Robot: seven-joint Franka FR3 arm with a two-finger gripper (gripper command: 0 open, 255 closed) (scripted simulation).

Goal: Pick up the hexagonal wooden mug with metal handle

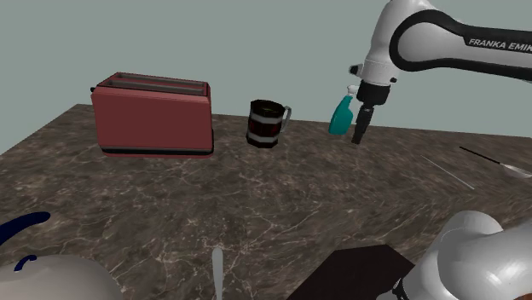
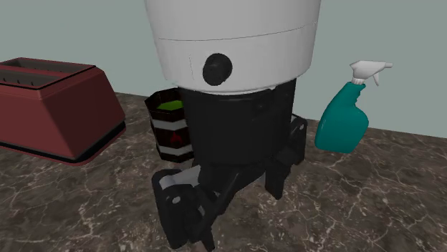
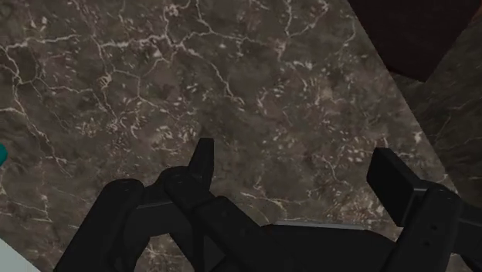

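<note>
The mug is dark and faceted, with red and white bands and a grey handle on the side toward the shoulder view's right. It stands upright on the dark marble counter, at the back. My gripper hangs above the counter to the mug's right in the shoulder view, close to a teal spray bottle. In the second exterior view the gripper hides part of the mug. In the wrist view the gripper is open, with bare marble between its fingers.
A red toaster stands left of the mug in the shoulder view. Thin utensils lie at the counter's right side, and another lies near the front edge. A white and blue object sits at the lower left.
</note>
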